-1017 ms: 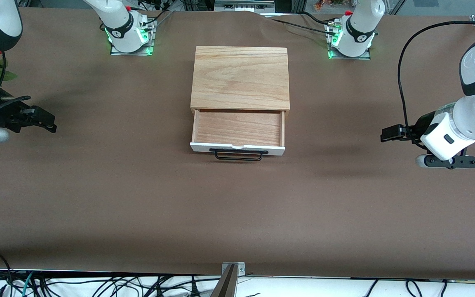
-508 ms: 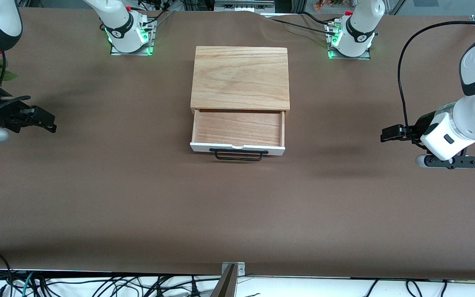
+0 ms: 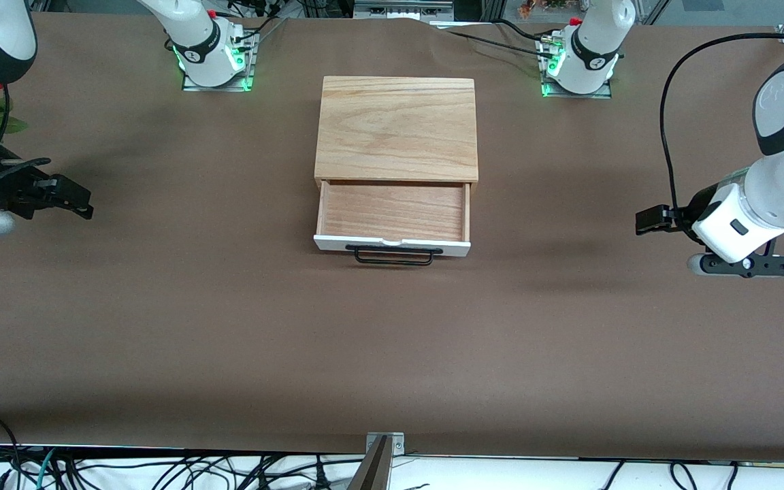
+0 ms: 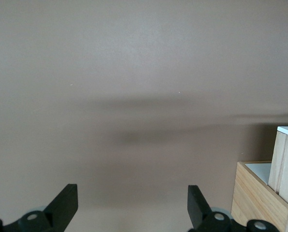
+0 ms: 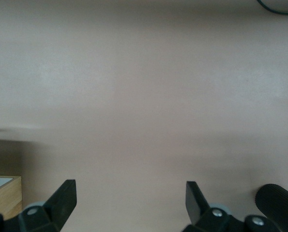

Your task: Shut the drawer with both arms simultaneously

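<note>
Black fingers (image 4: 66,205) of the left gripper (image 3: 650,219) are seen spread wide and empty, held over bare brown worktop (image 3: 229,327) toward the left arm's end; the right gripper (image 3: 72,201) is likewise parted and empty over the right arm's end. Since half a second ago the left gripper has been shifted slightly away from the drawer (image 3: 393,216), while the right has not been moved, so no approach is judged to have begun. The drawer, one in number, is left pulled out of its single oak casing (image 3: 396,129) at mid-worktop, its white front and one black wire handle (image 3: 393,256) on the side nearer the front camera. Two arms and two grippers are counted, both well apart from it.
</note>
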Controlling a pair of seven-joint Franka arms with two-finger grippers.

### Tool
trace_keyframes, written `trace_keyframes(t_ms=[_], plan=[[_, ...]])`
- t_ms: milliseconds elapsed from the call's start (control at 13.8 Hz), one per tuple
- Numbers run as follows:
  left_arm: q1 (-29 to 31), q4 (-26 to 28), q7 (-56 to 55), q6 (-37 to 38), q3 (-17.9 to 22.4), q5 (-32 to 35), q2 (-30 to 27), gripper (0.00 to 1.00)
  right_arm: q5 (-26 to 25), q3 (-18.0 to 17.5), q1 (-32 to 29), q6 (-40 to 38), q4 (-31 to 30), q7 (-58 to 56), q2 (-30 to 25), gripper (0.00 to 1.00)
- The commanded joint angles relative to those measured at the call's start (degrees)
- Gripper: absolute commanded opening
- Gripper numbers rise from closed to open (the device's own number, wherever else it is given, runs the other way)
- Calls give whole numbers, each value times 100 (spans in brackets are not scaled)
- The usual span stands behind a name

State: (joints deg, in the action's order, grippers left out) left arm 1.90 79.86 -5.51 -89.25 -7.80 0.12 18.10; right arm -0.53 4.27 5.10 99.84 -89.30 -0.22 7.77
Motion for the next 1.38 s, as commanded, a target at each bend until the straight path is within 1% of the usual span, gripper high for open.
trace_keyframes(t_ms=[0, 73, 218, 291, 363, 436, 508, 581, 799, 944, 1307], plan=[[-14, 30, -29, 21, -20, 173, -209, 100, -87, -5, 18, -123, 167, 13, 58, 100], [20, 256, -29, -57, -20, 173, -349, 100, -87, -5, 18, -123, 167, 13, 58, 100], [47, 1203, 6, -819, -20, 190, -901, 100, -87, -5, 18, -114, 159, 13, 58, 100], [38, 1573, 6, -1101, -29, 217, -1131, 100, -87, -5, 18, -114, 167, 13, 58, 100], [21, 1673, 15, -1208, -81, 313, -1202, 100, -87, -5, 18, -114, 167, 13, 58, 100], [-14, 1674, 6, -1209, -169, 592, -1221, 100, -79, -5, 18, -114, 159, 13, 58, 100], [-6, 1674, -38, -1166, -352, 908, -1238, 100, -79, -5, 18, -114, 167, 13, 58, 100], [47, 1656, -64, -1078, -433, 929, -1273, 100, -79, -5, 18, -114, 167, 13, 58, 100], [56, 1586, -47, -946, -442, 868, -1388, 100, -79, -5, 26, -105, 167, 13, 58, 100], [56, 1516, -29, -753, -442, 623, -1475, 100, -79, -5, 27, -97, 167, 13, 58, 100], [65, 1454, -64, -761, -433, 577, -1440, 100, -70, -5, 18, -97, 167, 30, 58, 100]])
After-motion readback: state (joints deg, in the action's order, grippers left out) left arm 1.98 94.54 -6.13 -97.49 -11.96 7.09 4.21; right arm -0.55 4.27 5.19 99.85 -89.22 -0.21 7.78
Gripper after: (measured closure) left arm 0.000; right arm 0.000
